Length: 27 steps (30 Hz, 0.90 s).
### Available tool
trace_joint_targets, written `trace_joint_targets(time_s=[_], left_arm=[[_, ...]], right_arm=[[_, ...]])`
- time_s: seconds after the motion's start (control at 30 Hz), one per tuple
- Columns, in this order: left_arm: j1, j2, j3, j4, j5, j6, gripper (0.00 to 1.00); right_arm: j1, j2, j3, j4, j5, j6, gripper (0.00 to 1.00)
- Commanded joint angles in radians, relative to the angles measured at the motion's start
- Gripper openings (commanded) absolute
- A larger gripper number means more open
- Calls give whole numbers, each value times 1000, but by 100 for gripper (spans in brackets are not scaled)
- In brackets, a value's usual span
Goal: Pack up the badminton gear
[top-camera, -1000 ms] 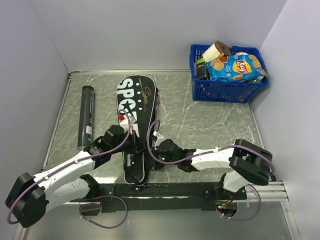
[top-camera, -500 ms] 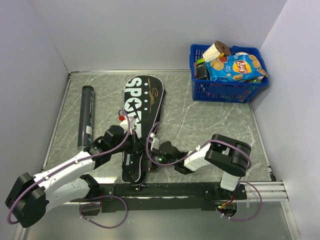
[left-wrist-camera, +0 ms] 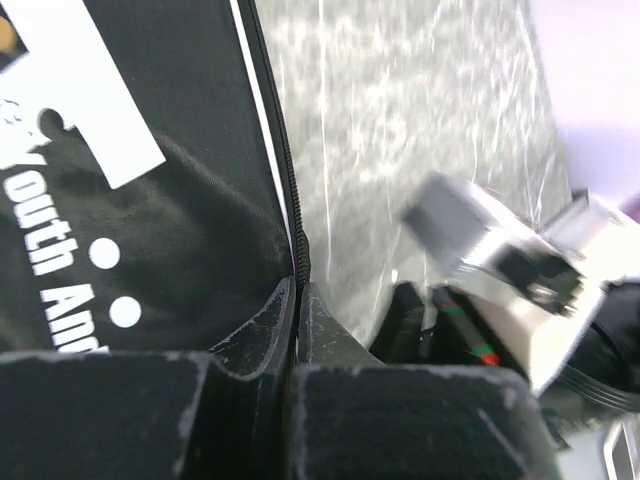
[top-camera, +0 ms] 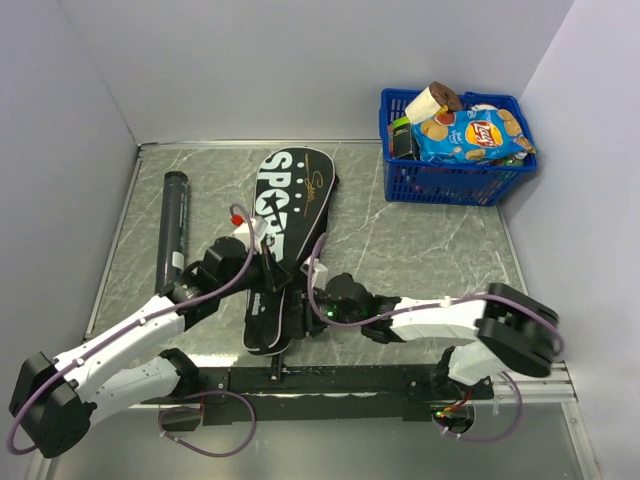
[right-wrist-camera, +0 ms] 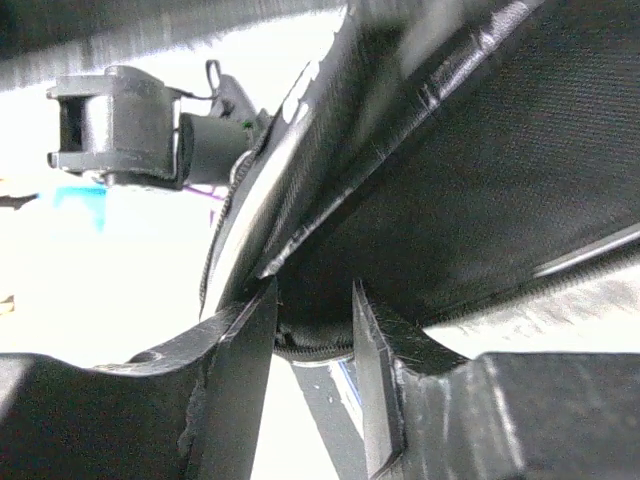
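The black racket-shaped "SPORT" cover lies slanted on the grey table, its head toward the far middle. My left gripper sits on the narrow lower part of the cover; in the left wrist view it is shut on the zipper edge of the cover. My right gripper is at the cover's right edge; in the right wrist view its jaws are parted at the zippered edge of the cover. The long black tube lies at the left. No rackets or shuttlecocks are in view.
A blue plastic basket of snack packets stands at the far right corner. Grey walls close the table on the left, back and right. The black mounting rail runs along the near edge.
The cover's head has swung to the right and its lower part has lifted. My left gripper has moved up and away with it. The right arm's elbow has shifted back out to the right.
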Motion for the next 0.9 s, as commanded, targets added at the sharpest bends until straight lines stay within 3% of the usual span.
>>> trace_joint_targets(time_s=[0.0, 0.1, 0.33, 0.63, 0.87], left_arm=[[37, -15, 134, -76, -96, 59, 1], [100, -20, 172, -114, -108, 76, 1], [253, -72, 163, -174, -78, 89, 1], [358, -147, 146, -254, -180, 62, 1], [413, -219, 77, -269, -204, 1, 1]], right_arm=[[-15, -179, 93, -356, 187, -115, 46], [-52, -247, 119, -530, 281, -145, 49], [-187, -319, 96, -650, 369, -185, 54], [-222, 0, 235, -606, 317, -219, 54], [-221, 247, 528, -675, 324, -259, 55]])
